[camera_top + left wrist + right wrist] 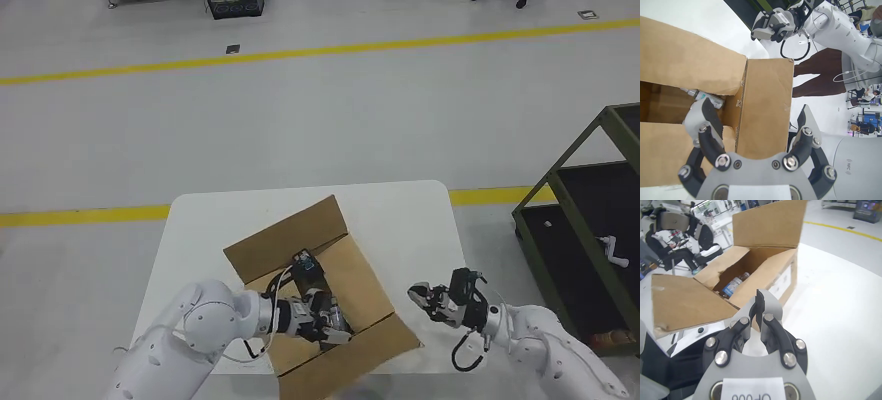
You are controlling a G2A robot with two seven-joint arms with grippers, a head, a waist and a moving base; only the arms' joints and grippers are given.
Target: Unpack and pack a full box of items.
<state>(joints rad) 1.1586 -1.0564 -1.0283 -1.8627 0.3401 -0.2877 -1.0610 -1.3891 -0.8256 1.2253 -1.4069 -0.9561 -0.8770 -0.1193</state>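
Seeing left gripper (753, 108) spread wide across a flap of box (285, 248), one finger inside near a lying bottle (700, 95). Right gripper (759, 295) pinched closed, empty, over table (410, 215) just beside box.

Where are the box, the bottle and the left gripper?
box (285, 238): top view, far flap.
bottle (732, 286): right wrist view, blue label.
left gripper (754, 108): left wrist view, midway between fingertips.
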